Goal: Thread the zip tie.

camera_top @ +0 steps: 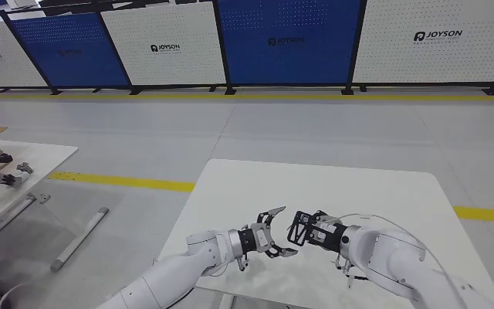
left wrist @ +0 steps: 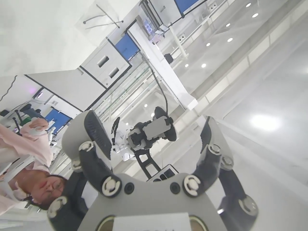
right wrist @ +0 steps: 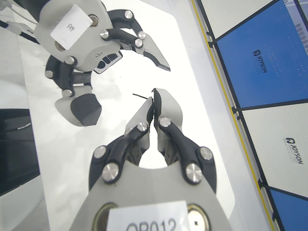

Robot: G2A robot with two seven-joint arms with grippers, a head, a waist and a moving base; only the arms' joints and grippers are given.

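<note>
1 white table [camera_top: 386,193]; I see both grippers over its 6 o'clock part | 2 grippers: left gripper [camera_top: 289,230] released, jaws wide apart, at 9 o'clock of right gripper [right wrist: 152,97], near but apart | 1 zip tie [right wrist: 140,95], thin, black, pinched in the clenched right gripper, short end pointing toward the left one

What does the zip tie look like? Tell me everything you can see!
The zip tie is a very thin black strip, plastic by the look of it. Just a short, nearly straight end pokes out from the shut fingertips of the right gripper, which pinches it above the white table. The free end points toward the open left gripper without touching it. The rest is hidden between the fingers.
</note>
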